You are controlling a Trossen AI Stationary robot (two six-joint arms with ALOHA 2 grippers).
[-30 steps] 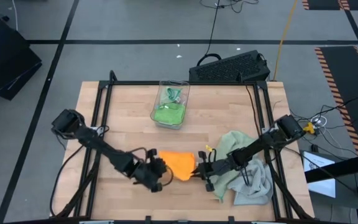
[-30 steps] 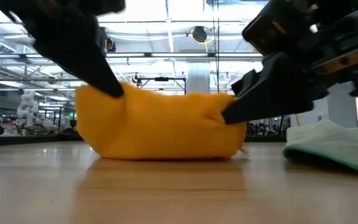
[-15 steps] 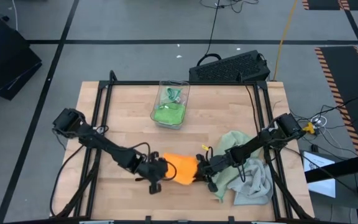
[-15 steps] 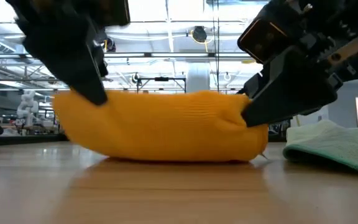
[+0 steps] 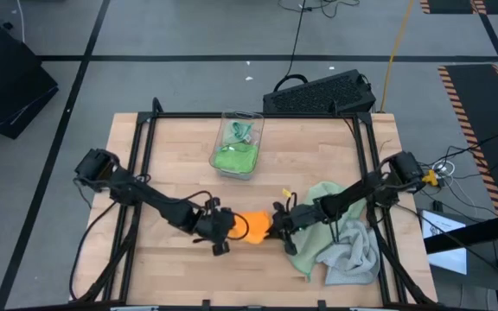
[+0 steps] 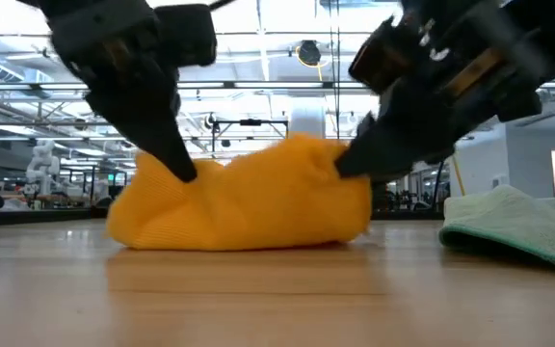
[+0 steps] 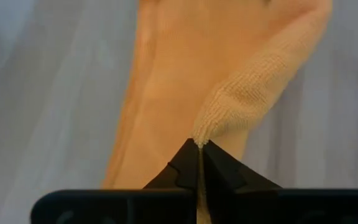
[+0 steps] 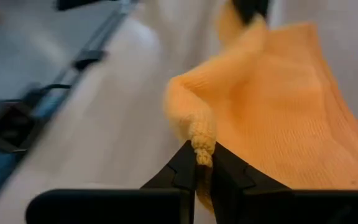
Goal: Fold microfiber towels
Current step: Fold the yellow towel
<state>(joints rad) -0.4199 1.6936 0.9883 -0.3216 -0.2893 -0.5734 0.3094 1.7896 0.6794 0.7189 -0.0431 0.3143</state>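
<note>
Pale wood makes up the table [image 5: 171, 155], framed by black rails and standing on a grey floor with a black case [image 5: 320, 93] just beyond its far edge; near the front centre the orange towel [image 5: 256, 228] lies bunched on the surface, and both arms meet at it from opposite sides. From the left, the left gripper [image 5: 233, 230] has its fingers pinched tight on one edge of the orange towel; the left wrist view shows a fold of the cloth caught right at the fingertips [image 7: 199, 148]. From the right, the right gripper [image 5: 277, 226] is clamped on the opposite edge, a rolled corner of the cloth nipped between its tips; in the low view the towel humps up between the two grips, its lower part resting on the table. Just right of the orange towel a sage green towel [image 5: 311, 246] lies crumpled, with a light grey towel [image 5: 353, 259] overlapping its right side; toward the far centre a clear plastic bin [image 5: 239, 142] holds a bright green towel [image 5: 234, 158].
</note>
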